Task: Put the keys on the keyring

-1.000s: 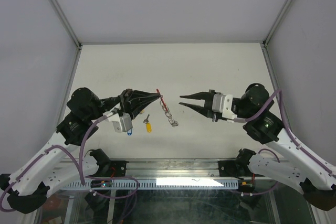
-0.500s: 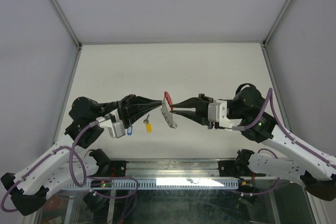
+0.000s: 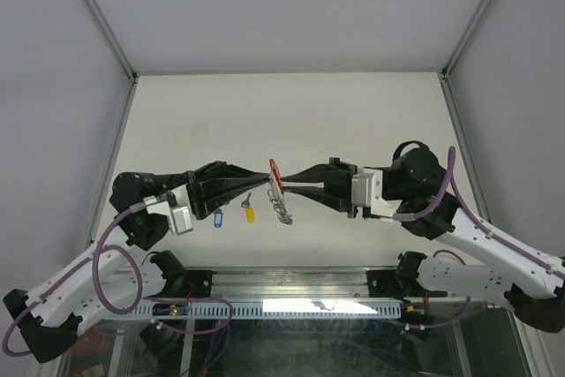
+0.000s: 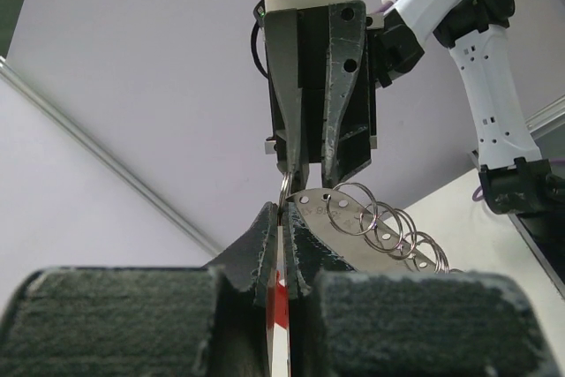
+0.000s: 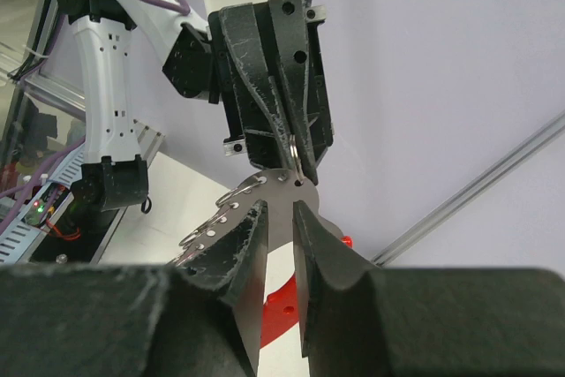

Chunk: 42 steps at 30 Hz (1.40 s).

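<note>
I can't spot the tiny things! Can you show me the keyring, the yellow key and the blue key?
keyring (image 3: 274, 170): top view, on its red curved piece.
yellow key (image 3: 250, 214): top view, on its yellow tag.
blue key (image 3: 217, 217): top view, on its blue tag.

1. Left tool (image 4: 281, 216): two dark, rough-padded fingers rise from the bottom of the view and are closed on the keyring (image 4: 353, 237).
2. Keyring: a red plastic part (image 4: 279, 308) shows behind the fingers, whose tips pinch a thin wire ring; a silvery perforated plate runs down and to the right, threaded with a row of wire rings (image 4: 388, 218).
3. Right tool (image 4: 307, 168): it points down from the top, its fingers a narrow gap apart. Its tips are just above the plate's near end, where a small ring stands.
4. Right arm (image 4: 494, 86): white links with dark joints, upper right.
5. Counter (image 4: 503, 258): a pale surface, visible at the lower right only.
</note>
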Tool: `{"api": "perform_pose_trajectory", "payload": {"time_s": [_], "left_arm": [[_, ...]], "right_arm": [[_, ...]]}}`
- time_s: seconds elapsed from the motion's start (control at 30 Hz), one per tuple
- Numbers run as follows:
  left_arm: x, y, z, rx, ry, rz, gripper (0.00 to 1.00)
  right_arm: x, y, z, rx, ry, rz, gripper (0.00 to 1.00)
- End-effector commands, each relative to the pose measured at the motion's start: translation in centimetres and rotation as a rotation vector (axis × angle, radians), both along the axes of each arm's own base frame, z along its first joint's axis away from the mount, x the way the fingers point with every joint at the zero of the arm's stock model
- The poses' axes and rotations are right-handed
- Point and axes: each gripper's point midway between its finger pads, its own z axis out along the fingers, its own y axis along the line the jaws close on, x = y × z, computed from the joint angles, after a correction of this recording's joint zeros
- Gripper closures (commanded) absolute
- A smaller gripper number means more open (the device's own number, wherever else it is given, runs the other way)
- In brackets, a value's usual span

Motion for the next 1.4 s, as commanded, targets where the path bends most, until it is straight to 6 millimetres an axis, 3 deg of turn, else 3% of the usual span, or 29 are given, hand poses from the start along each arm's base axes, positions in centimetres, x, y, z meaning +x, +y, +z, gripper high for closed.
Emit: {"api": "perform_pose_trajectory", "payload": {"time_s": [0.0,0.83,1.07,1.27,1.37], "left_arm": [[-1.4,0.3,1.2,-0.040,-0.037,-0.053,1.00],[-1.5,-0.5,0.4,0.002,-0.013,-0.101,1.00],[-1.4,-0.6,0.1,0.012,-0.001,-0.103,1.00],[-1.3,-0.6,0.3,0.012,0.011,-0.099,1.00],[-1.0,-0.7,0.6,0.009,0.042,-0.091,1.00]], "right_arm": [[-0.5,-0.8,4.1,0.129,-0.026,-0.002,0.79],[-0.5,0.2,3.9,0.117,-0.019,0.014,0.79],[-0.5,0.2,3.7,0.107,-0.013,0.015,0.85],[-0.7,0.4,3.1,0.075,0.000,0.031,1.00],[-0.7,0.5,3.0,0.045,0.017,0.031,1.00]]}}
